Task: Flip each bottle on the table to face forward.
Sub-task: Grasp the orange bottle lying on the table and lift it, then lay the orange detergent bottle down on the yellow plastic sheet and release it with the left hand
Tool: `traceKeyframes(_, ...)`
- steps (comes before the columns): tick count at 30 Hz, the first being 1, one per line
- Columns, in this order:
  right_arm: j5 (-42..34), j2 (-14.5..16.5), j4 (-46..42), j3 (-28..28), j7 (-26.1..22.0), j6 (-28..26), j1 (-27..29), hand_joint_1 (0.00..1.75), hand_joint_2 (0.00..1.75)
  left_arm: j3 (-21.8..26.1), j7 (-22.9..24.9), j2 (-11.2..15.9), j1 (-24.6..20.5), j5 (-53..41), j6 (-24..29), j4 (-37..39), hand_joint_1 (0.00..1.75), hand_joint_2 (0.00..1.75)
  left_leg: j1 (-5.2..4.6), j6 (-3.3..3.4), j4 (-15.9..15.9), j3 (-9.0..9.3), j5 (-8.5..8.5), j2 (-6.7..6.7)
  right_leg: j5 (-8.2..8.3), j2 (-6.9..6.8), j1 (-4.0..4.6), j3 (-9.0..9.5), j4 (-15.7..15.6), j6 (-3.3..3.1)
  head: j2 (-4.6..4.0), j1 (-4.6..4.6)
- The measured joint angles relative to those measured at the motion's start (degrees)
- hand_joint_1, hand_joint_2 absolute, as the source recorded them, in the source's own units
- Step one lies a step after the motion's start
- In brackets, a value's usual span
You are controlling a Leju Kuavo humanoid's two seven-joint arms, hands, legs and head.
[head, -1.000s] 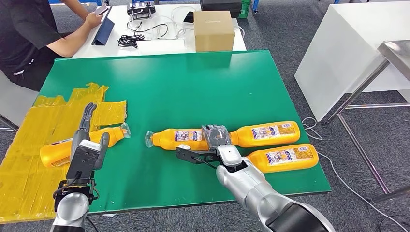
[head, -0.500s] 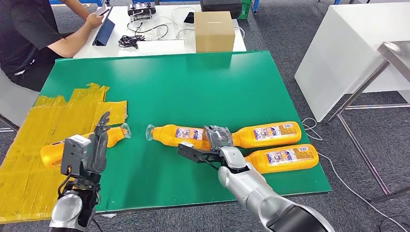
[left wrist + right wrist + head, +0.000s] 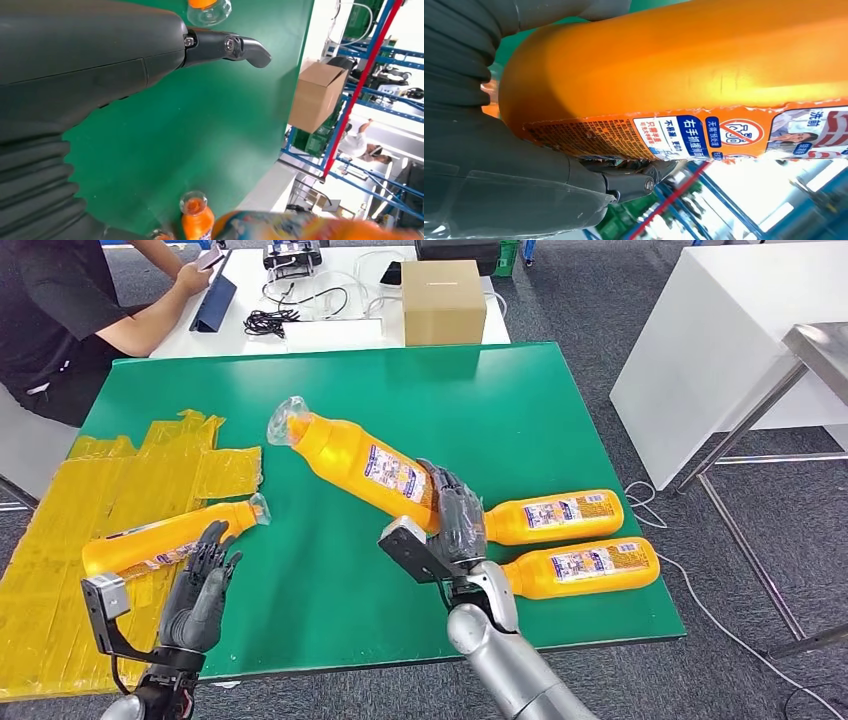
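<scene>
Above the middle of the green surface (image 3: 330, 390) the right hand (image 3: 455, 515) holds an orange bottle (image 3: 360, 465) by its base end, fingers (image 3: 462, 508) wrapped round the body, the clear-capped neck pointing up and toward the far left corner. Three more orange bottles lie flat: two bottles (image 3: 560, 540) one behind the other near the right edge, touching or nearly so, and a fourth bottle (image 3: 165, 538) on the yellow tape patch (image 3: 60, 530) by the left edge. Just nearer than that one, the left hand (image 3: 200, 590) hangs with fingers spread, holding nothing.

Smooth glossy plastic suggests a bottle that could slip or roll in the grip; full of liquid, as it appears, it would be fairly heavy, and held by the base its weight hangs well out from the hand. A hold nearer the label band would likely steady it. The body seems stiff enough to squeeze firmly.

Each label is blue, white and red; the right wrist view shows Chinese print and a red prohibition symbol, too small to read with confidence.
</scene>
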Motion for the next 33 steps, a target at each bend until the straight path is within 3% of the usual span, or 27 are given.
traceKeyframes(10, -1.09, 1.01, -2.99, 6.13, 1.67, 3.46, -0.34, 1.75, 1.75, -1.53, -0.80, -0.66, 0.08, 2.63, -0.13, -0.58, 0.00, 1.75, 0.00, 0.00, 0.00, 0.00, 0.01, 0.00, 0.01, 0.00, 0.00, 0.00, 0.00, 0.00, 0.00, -0.01)
traceKeyframes(24, 7.71, 4.12, 2.56, 16.99, 5.05, 4.02, -2.38, 1.75, 1.75, -3.10, 0.53, -1.57, -2.57, 11.70, -3.25, -1.99, 0.00, 1.75, 0.01, 0.00, 0.00, -0.01, 0.01, 0.01, 0.00, 0.00, 0.01, -0.01, 0.00, 0.00, 0.00, -0.01)
traceKeyframes(33, 7.59, 4.69, 5.74, 20.62, 5.20, 3.73, -4.18, 1.75, 1.75, -3.03, 1.64, -1.56, -2.58, 15.80, -4.66, -1.99, 0.00, 1.75, 0.00, 0.00, 0.00, 0.00, 0.01, 0.01, 0.00, 0.00, 0.00, -0.01, 0.00, 0.00, 0.00, -0.01)
